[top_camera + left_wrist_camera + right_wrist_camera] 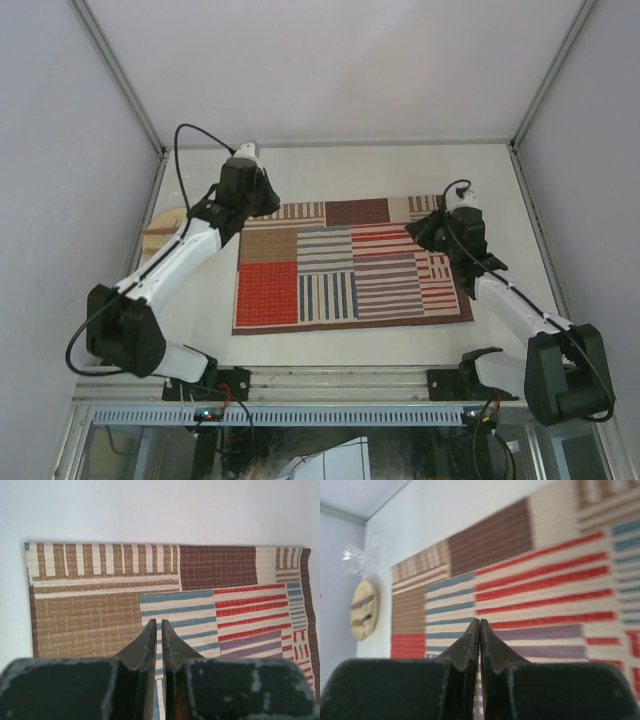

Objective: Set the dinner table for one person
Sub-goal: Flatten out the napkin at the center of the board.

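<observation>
The dinner table (400, 170) is a white top with a striped patchwork placemat (350, 265) lying flat in its middle. My left gripper (262, 200) hovers over the mat's far left corner. In the left wrist view its fingertips (159, 622) stand a narrow slit apart with nothing between them, above the mat's (100, 610) blue-striped patch. My right gripper (432, 228) hangs over the mat's far right part. Its tips (479, 621) are pressed together and empty, over the mat's (545, 580) red and purple stripes.
A round wooden piece (165, 228) lies on the table left of the mat, partly behind my left arm; the right wrist view shows it (364, 609) near the wall with crinkled clear plastic (357, 555) beside it. Aluminium rails (330, 378) edge the table, and grey walls enclose it.
</observation>
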Robot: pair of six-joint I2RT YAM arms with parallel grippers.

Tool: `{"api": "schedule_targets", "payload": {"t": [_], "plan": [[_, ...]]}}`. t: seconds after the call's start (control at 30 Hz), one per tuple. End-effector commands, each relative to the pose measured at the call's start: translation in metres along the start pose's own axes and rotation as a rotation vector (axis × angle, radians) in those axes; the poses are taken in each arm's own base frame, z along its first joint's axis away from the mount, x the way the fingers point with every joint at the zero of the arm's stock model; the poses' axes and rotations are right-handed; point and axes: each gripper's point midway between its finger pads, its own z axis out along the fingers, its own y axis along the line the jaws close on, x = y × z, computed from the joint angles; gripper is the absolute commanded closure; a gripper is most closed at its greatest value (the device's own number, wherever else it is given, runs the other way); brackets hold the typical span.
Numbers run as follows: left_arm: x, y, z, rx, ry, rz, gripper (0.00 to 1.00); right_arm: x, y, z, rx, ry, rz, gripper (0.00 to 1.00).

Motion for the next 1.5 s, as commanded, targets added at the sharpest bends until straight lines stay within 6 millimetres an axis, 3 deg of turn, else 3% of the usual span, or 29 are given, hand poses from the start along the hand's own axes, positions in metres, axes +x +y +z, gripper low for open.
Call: {"api": "schedule_targets", "payload": {"t": [0.0,0.2,0.27,0.37,0.47,0.53,0.67,0.7,0.8,0.93,1.13,1.23,1.33,1.47], "plan": [[-0.016,-0.006,-0.025,0.101,-0.18,-0.013,0.88,-0.007,-0.054,-0.003,0.105,-0.049,0.185,1.0],[-0.004,0.001,-0.058,0.17,-0.273,-0.018,0.78,0.003,-0.076,-0.002,0.079,-0.036,0.308,0.99],[-0.002,0.004,-0.067,0.176,-0.303,-0.007,0.7,0.004,-0.075,-0.001,0.055,-0.038,0.306,0.88],[-0.001,0.01,-0.081,0.191,-0.368,0.007,0.49,0.0,-0.069,-0.002,0.027,-0.053,0.283,0.64],[-0.001,0.015,-0.09,0.195,-0.421,0.015,0.34,-0.007,-0.063,-0.004,0.02,-0.063,0.234,0.48],[0.003,0.02,-0.087,0.181,-0.421,0.025,0.22,-0.011,-0.062,-0.003,0.044,-0.053,0.185,0.33],[0.016,0.027,-0.076,0.154,-0.386,0.033,0.09,-0.017,-0.067,-0.001,0.158,-0.026,0.087,0.19],[0.018,0.028,-0.073,0.145,-0.378,0.036,0.01,-0.016,-0.071,0.0,0.209,-0.001,0.057,0.16],[0.024,0.034,-0.066,0.116,-0.35,0.035,0.0,-0.021,-0.068,0.003,0.321,0.059,-0.09,0.14],[0.029,0.039,-0.065,0.093,-0.334,0.039,0.0,-0.011,-0.069,0.003,0.431,0.148,-0.24,0.13],[0.031,0.044,-0.071,0.087,-0.355,0.025,0.0,0.017,-0.095,-0.002,0.372,0.188,-0.032,0.1],[0.033,0.055,-0.069,0.028,-0.361,0.018,0.0,0.022,-0.104,-0.008,0.421,0.181,-0.075,0.09],[0.03,0.071,-0.07,-0.06,-0.377,0.006,0.0,0.02,-0.094,-0.008,0.361,0.151,-0.06,0.09],[0.016,0.093,-0.075,-0.21,-0.415,-0.036,0.0,0.017,-0.065,-0.001,0.25,0.118,-0.066,0.09]]}}
